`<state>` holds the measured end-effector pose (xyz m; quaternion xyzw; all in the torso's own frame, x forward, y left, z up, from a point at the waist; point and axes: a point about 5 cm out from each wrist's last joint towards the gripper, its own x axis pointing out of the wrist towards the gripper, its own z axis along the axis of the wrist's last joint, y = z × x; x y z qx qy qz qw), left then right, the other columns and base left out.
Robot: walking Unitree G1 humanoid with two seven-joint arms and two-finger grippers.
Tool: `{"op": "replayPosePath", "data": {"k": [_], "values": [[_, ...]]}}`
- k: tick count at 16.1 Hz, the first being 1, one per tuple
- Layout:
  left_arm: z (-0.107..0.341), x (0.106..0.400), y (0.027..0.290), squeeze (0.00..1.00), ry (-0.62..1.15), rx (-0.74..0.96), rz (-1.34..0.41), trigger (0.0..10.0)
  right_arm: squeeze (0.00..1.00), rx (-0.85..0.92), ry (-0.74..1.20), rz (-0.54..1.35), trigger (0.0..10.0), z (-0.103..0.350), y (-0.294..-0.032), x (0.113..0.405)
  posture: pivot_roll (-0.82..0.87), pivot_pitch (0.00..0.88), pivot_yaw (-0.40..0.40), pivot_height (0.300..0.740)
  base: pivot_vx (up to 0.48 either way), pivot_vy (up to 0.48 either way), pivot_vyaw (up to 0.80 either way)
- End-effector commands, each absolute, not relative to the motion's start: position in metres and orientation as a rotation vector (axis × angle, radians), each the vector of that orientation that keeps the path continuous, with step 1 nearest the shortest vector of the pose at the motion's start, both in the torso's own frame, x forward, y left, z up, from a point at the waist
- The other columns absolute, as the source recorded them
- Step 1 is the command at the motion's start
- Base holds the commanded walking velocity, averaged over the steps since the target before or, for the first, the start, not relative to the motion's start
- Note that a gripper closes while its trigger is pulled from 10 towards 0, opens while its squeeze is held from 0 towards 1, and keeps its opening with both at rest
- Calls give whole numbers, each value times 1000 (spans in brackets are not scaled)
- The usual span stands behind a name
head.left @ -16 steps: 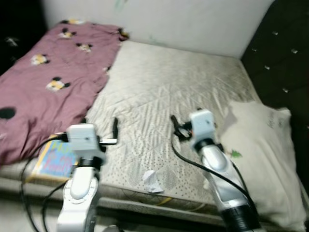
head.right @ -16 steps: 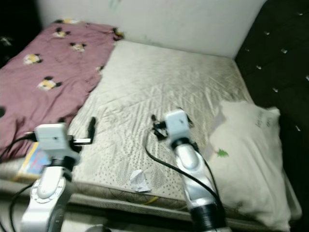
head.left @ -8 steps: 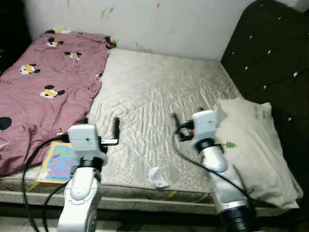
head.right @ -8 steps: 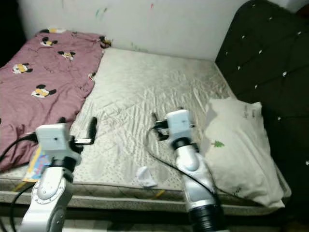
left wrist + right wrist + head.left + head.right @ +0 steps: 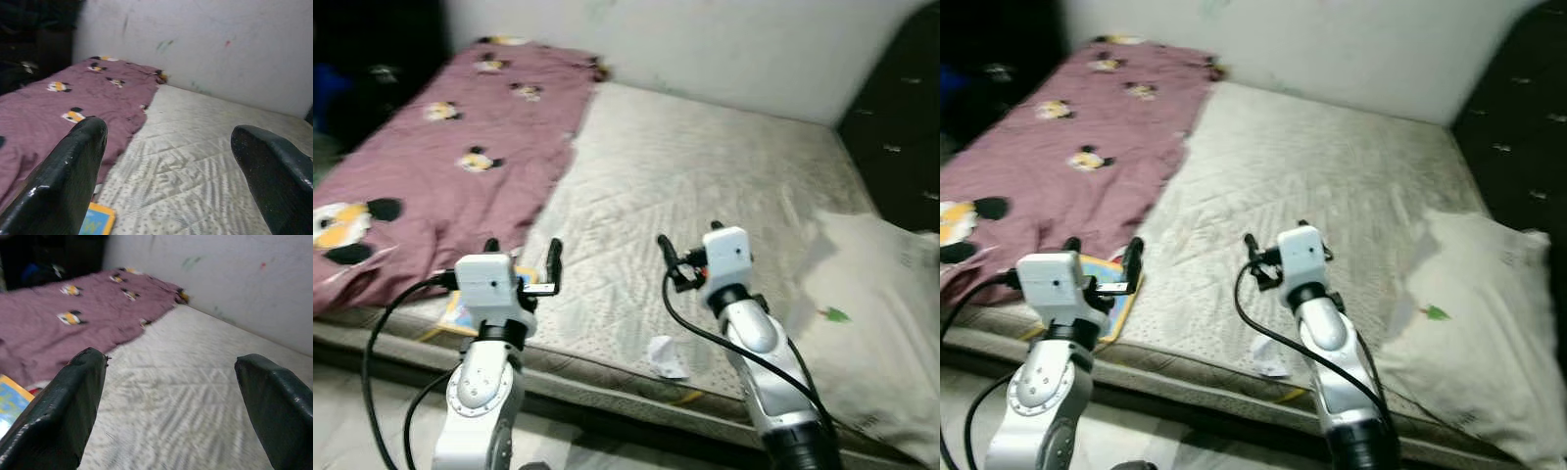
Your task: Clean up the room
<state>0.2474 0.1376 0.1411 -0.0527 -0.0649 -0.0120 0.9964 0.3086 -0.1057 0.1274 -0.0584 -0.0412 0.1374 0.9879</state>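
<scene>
White crumpled paper point(image 5: 667, 356) lies at the lower centre on the mattress point(image 5: 724, 186) edge, so either empty, spread-fingered gripper, left point(image 5: 521, 258) or right point(image 5: 687, 253), reaching carelessly could nudge it off onto the floor.

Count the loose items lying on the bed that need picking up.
2: a crumpled paper near the mattress's front edge, and a colourful book by the pink blanket. More may be hidden under the blanket.
</scene>
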Motion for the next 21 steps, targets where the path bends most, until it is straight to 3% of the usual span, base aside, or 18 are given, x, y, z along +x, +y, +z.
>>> {"op": "replayPosePath", "data": {"k": [1,21], "values": [[144,247,132,0,-140,-123,-46,10000,0,-114,-77,255,10000,129,-114,309,39,57,-112,740,0,0,0],[144,247,129,0,-145,-135,-70,10000,0,-86,-63,241,10000,127,-117,311,41,50,-114,740,26,0,-63]]}}
